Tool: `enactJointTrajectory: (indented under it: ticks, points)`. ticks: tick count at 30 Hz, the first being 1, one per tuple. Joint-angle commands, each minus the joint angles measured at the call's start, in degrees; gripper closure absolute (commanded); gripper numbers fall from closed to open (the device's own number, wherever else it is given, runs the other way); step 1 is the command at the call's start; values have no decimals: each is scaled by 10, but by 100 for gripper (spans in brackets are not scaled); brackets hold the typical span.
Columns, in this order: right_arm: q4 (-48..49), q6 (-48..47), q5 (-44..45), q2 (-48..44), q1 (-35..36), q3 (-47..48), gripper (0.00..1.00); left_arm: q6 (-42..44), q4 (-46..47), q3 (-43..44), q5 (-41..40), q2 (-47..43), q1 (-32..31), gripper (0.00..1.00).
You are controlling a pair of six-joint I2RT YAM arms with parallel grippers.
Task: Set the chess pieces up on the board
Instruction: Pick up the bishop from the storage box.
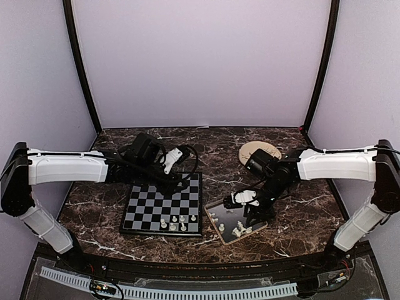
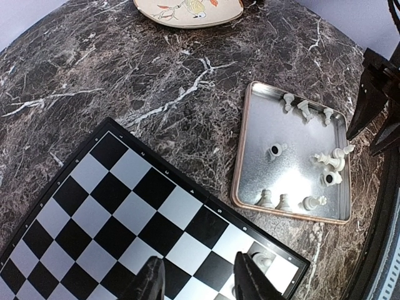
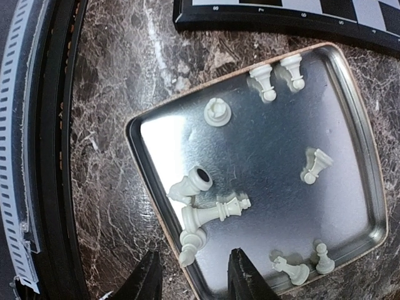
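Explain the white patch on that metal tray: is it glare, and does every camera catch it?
Glare, yes: the right wrist view shows the tray washed white near its left corner; the left wrist view shows a softer bright patch toward its lower edge; the top view shows mostly dark reflections instead.

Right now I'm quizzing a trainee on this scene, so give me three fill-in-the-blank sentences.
The left tool hangs over the ___.
The right tool hangs over the ___.
At the table's far side lies a round ___.
Missing words: board; tray; plate.
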Motion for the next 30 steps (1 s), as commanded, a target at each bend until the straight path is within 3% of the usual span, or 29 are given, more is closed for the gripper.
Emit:
enactJointTrajectory:
  ticks: [1, 11, 21, 30]
  points:
    - [0, -8, 21, 19, 12, -12, 63, -6, 12, -12, 6, -4, -2, 60]
    - [6, 0, 44, 34, 15, -18, 73, -9, 19, -27, 7, -8, -2, 60]
    - [18, 11, 70, 55, 15, -23, 76, -12, 27, -32, 14, -5, -2, 60]
    - [7, 10, 84, 55, 15, -12, 93, -14, 30, -39, 10, -9, -2, 60]
